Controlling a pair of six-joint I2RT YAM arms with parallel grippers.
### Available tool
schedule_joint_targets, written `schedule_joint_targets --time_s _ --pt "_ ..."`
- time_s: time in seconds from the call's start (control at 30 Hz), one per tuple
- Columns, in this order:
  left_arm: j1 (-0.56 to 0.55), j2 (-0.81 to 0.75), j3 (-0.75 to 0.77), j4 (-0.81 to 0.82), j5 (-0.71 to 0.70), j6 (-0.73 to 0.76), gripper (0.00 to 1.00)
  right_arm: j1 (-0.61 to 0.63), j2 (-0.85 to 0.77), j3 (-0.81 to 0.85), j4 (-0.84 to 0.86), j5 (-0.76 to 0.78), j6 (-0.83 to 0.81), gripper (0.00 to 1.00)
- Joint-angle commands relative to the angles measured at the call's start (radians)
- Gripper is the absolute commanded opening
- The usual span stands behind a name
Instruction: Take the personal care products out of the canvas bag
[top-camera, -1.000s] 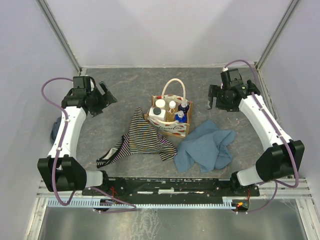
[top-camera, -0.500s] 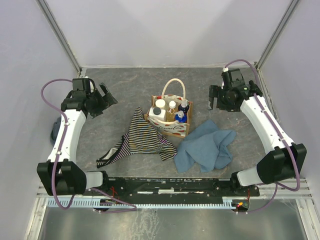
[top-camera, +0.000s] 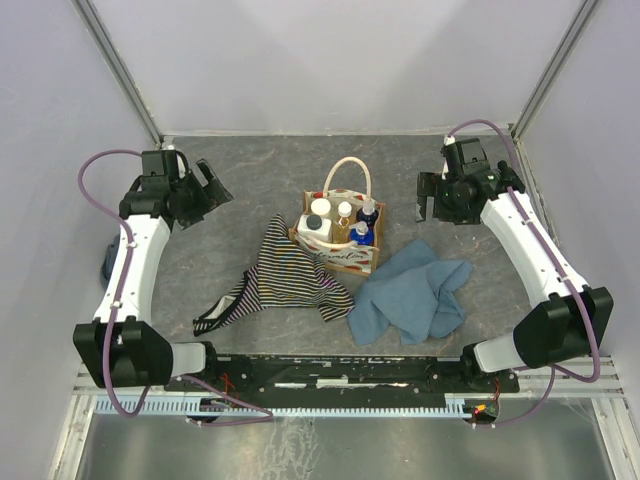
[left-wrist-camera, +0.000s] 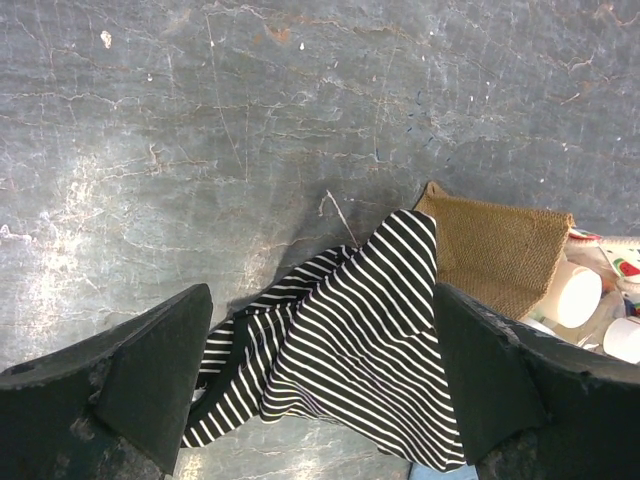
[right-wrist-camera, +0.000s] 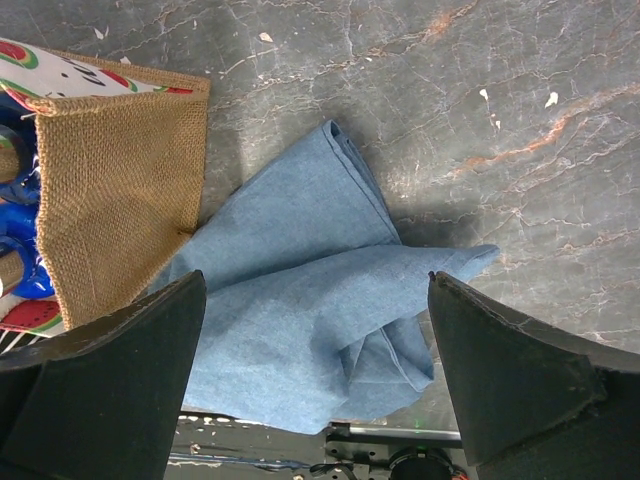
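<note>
The tan canvas bag (top-camera: 340, 255) stands upright mid-table, its cream handles (top-camera: 347, 172) looped above it. Inside it stand several personal care products: a white bottle with a dark cap (top-camera: 317, 214), a small clear one (top-camera: 344, 212) and two blue ones (top-camera: 364, 225). The bag's side also shows in the left wrist view (left-wrist-camera: 497, 255) and in the right wrist view (right-wrist-camera: 118, 215). My left gripper (top-camera: 208, 190) is open and empty, raised far left of the bag. My right gripper (top-camera: 428, 198) is open and empty, raised right of the bag.
A striped black-and-white garment (top-camera: 285, 275) lies against the bag's left front. A blue cloth (top-camera: 410, 295) lies at its right front. A dark object (top-camera: 107, 265) sits by the left wall. Walls enclose the table on three sides.
My left gripper has barely moved. The right arm has barely moved. The bag and cloths have not moved.
</note>
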Motion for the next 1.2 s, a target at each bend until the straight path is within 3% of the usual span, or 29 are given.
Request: schedule_joint_targets --time_s 0.0,0.67,1.17 --pt "-0.006 0.03 0.056 0.013 0.005 0.045 0.96 0.0 -0.008 0.042 0.002 -0.012 -0.017 1.0" --pt "-0.05 0.063 0.112 -0.007 -0.016 0.084 0.93 0.0 0.014 0.06 -0.004 -0.041 -0.022 1.0" --pt "-0.263 0.108 0.187 -0.025 -0.123 0.121 0.92 0.033 0.002 0.09 0.047 -0.23 0.019 1.0"
